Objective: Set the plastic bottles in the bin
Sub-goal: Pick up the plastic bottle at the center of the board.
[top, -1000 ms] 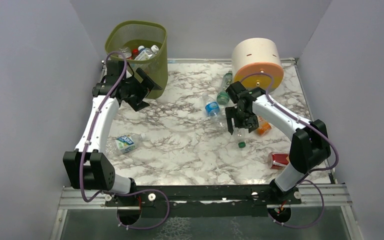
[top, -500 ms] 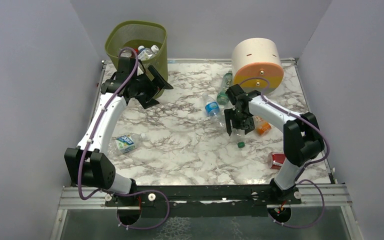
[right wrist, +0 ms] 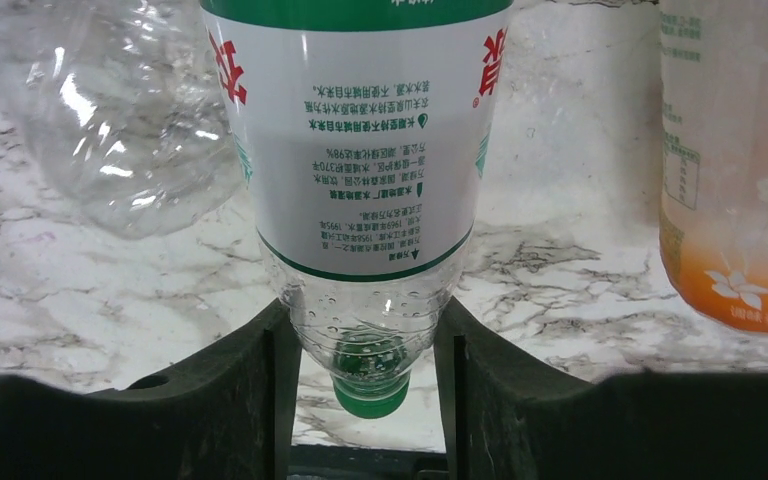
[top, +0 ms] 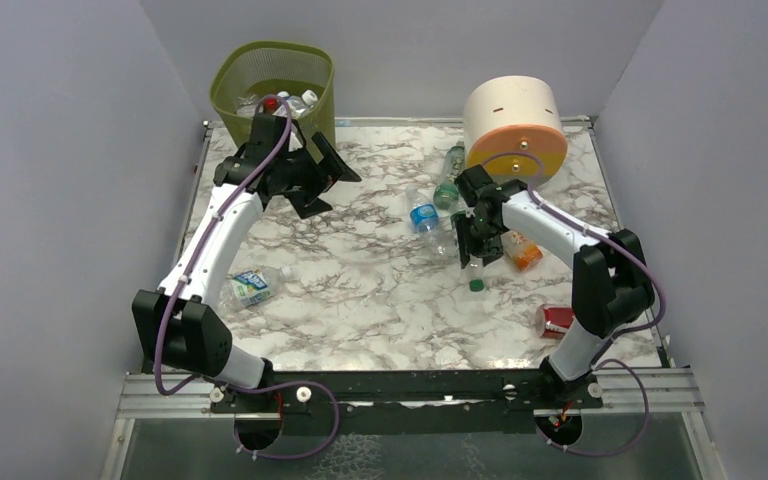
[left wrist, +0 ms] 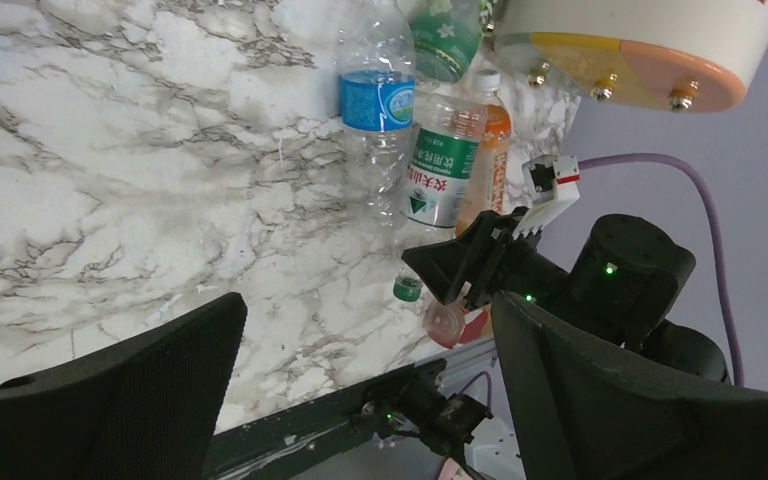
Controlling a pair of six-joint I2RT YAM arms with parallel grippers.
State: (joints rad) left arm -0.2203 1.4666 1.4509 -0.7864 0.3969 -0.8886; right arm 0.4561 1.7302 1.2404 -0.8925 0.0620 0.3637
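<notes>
The right pincer [right wrist: 363, 318] is grasping a clear plastic bottle with white-green label and green cap [right wrist: 360, 150] (cap toward the table's front edge). The left pincer [top: 328, 187] is released wide, and the olive-green mesh bin [top: 222, 80] stands just behind it.

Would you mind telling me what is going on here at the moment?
Two robot arms are clearing plastic bottles off a marble table into the green mesh bin. The right pincer grips a green-labelled bottle near its neck; the bottle lies on the table. The left pincer hangs open beside the bin, which holds a few bottles. Several other bottles lie loose on the table.
</notes>
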